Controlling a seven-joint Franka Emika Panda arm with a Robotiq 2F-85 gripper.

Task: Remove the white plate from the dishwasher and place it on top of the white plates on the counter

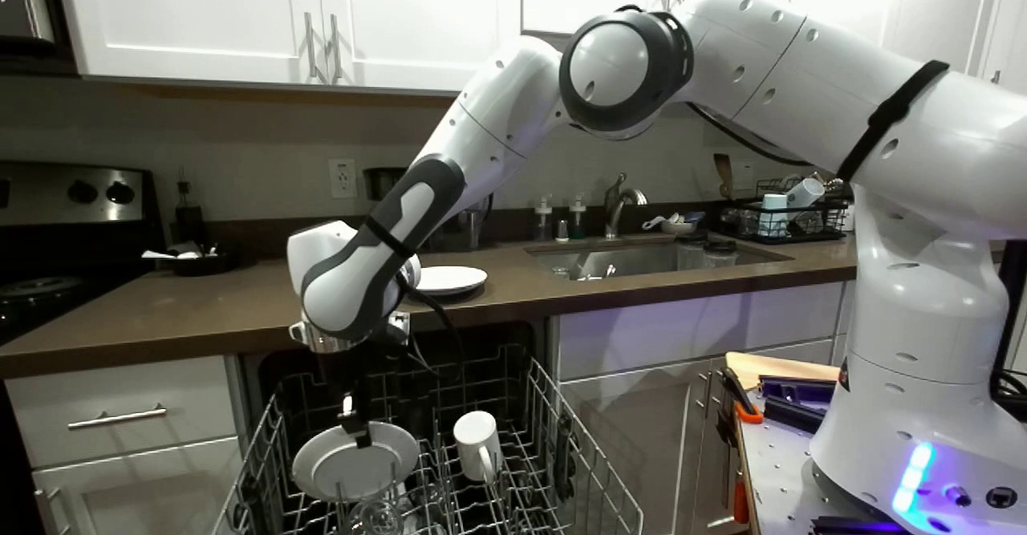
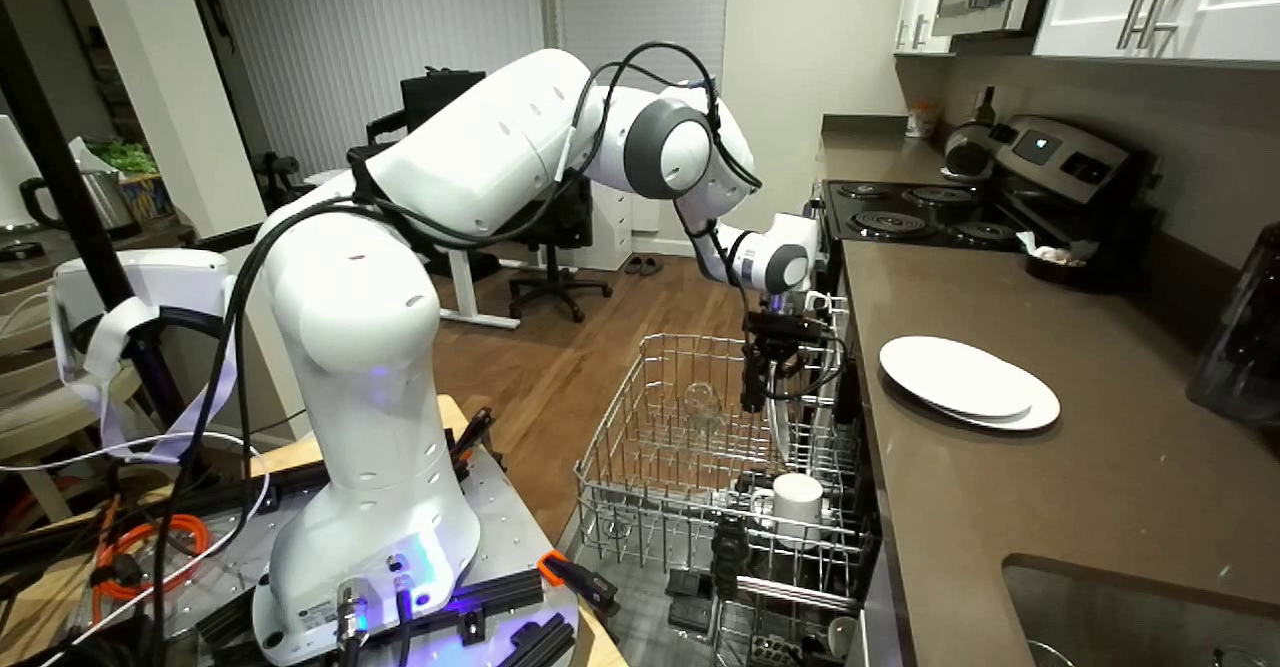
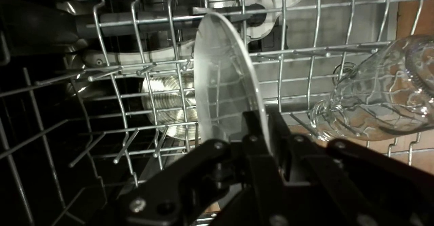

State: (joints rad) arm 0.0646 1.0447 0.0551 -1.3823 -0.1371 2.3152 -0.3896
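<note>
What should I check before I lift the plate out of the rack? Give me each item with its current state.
1. Gripper on the white plate: ok; in the wrist view the jaws look closed on either side of its rim.
2. Firmness of that grip: cannot tell from the pictures.
3. Plate free of the dishwasher rack: not ok; it stands near upright with its lower part down inside.
4. Clear glass apart from the plate: ok; a gap shows in the wrist view.
5. White mug apart from the plate: ok; a gap shows in an exterior view.
6. White plates on the counter: not ok; the upper one lies off-centre over the lower.
</note>
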